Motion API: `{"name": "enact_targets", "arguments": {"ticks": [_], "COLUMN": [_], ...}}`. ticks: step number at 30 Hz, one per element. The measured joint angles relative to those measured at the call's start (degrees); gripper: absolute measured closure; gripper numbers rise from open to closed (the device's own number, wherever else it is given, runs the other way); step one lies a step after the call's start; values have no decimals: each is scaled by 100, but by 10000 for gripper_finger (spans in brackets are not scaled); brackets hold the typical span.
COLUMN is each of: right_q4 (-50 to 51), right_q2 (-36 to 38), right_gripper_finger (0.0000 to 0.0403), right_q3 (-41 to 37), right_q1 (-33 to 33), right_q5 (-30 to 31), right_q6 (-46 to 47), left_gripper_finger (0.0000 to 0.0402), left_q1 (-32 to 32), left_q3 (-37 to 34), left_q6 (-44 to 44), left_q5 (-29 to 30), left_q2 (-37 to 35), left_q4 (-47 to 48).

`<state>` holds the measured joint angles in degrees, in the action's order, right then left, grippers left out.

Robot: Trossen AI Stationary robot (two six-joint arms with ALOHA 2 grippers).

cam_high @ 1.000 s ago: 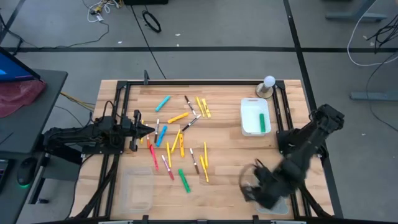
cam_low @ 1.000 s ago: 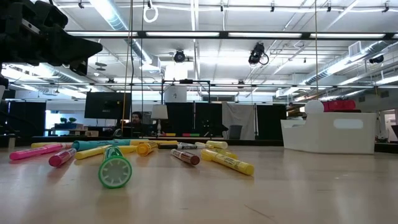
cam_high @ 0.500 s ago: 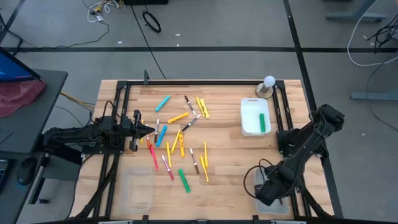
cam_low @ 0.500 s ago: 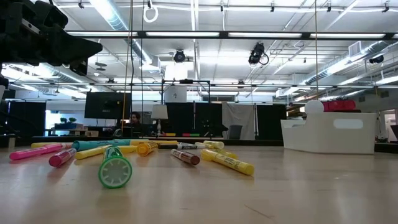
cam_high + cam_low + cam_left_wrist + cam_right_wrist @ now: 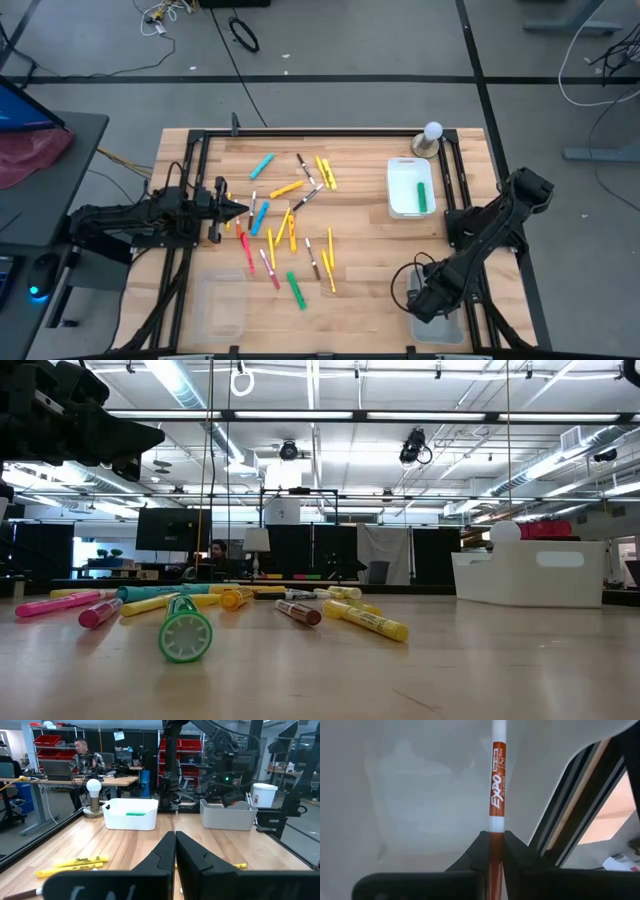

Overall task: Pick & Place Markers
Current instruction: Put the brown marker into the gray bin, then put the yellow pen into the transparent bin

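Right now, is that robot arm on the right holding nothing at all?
No. The right wrist view shows the right gripper with its two dark fingers closed around a red Expo marker over a clear tray.

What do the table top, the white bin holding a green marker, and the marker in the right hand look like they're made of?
The table top looks like pale matte wood: plank seams and grain show. The white rectangular bin with the green marker seems smooth opaque plastic, with rounded moulded corners. The red-and-white marker in the right hand looks like glossy plastic with a printed label, though that's only a guess.
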<state>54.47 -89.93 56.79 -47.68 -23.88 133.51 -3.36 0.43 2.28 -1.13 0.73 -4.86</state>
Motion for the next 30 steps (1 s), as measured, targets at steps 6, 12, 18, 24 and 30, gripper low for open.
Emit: {"name": "enact_targets", "arguments": {"ticks": [6, 12, 18, 24, 30], "right_q4": [-55, -35, -15, 10, -217], "right_q2": [0, 0, 0, 2, 4], "right_gripper_finger": [324, 260, 239, 253, 268], "right_q3": [-61, -22, 425, 1092, 1691], "right_q1": [0, -2, -2, 71, 388], "right_q5": [-10, -188, -205, 233, 1456], "right_q6": [-22, -59, -68, -67, -852], "left_gripper_finger": [383, 383, 383, 383, 383], "left_q1": [0, 0, 0, 0, 0], "left_q3": [-2, 0, -2, 0, -2], "left_q6": [2, 2, 0, 2, 0], "left_q5": [-2, -2, 0, -1, 0], "left_q2": [0, 0, 0, 0, 0], "left_q4": [2, 2, 2, 1, 0]}}
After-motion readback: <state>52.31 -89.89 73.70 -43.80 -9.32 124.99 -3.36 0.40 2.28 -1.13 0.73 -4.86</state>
